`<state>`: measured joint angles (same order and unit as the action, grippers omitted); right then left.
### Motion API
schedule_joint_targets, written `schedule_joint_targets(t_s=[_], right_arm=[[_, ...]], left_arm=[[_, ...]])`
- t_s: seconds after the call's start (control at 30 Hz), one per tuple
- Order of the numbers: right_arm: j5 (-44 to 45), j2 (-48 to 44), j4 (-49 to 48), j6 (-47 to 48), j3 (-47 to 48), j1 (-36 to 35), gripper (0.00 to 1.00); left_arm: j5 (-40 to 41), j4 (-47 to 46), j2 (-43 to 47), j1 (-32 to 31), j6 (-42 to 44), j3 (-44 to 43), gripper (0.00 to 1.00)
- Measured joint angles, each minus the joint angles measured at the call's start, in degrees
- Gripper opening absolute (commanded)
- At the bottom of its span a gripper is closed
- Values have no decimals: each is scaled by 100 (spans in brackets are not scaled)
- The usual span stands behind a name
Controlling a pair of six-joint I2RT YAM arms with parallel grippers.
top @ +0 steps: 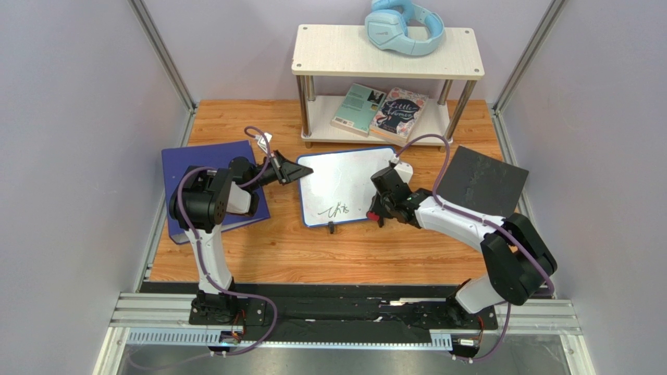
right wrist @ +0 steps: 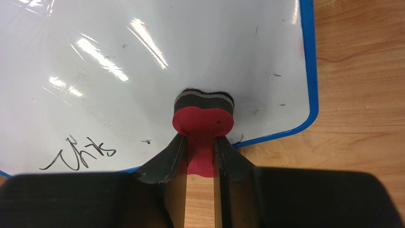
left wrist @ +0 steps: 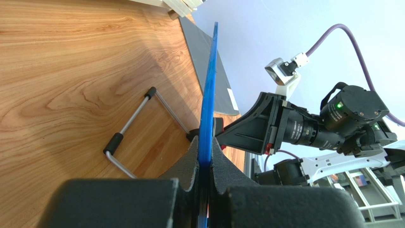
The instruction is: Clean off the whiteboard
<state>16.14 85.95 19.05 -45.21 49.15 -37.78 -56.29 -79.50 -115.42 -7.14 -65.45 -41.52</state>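
- My left claw (left wrist: 205, 154) is clamped on the whiteboard (top: 344, 183) frame, mid-tabletop (top: 313, 258).
- My right claw (right wrist: 199, 156) grips the eraser (right wrist: 203, 114), pressed on its face.
- Mostly clean; one scribble (right wrist: 78, 154) is left to wipe.

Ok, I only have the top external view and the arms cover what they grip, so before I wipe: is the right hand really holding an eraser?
Observer: Yes. The right wrist view shows the right hand shut on a red eraser, its black felt pressed against the whiteboard.
Operator: And the left hand?
Observer: The left wrist view shows the left hand clamped on the board's blue frame, one finger on each face.
Operator: Anything behind the board?
Observer: A wire stand with black feet sticks out from its back, over the wood.
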Motion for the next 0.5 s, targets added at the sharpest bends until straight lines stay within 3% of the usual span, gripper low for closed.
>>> schedule_joint_targets(t_s=[0.3,0.5], right_arm=[[46,155,151,48,157,-33,0],[914,678,654,800,743,-684,0]], left_arm=[[0,0,0,-2,-2,0,0],[-20,0,0,15,2,0,0]])
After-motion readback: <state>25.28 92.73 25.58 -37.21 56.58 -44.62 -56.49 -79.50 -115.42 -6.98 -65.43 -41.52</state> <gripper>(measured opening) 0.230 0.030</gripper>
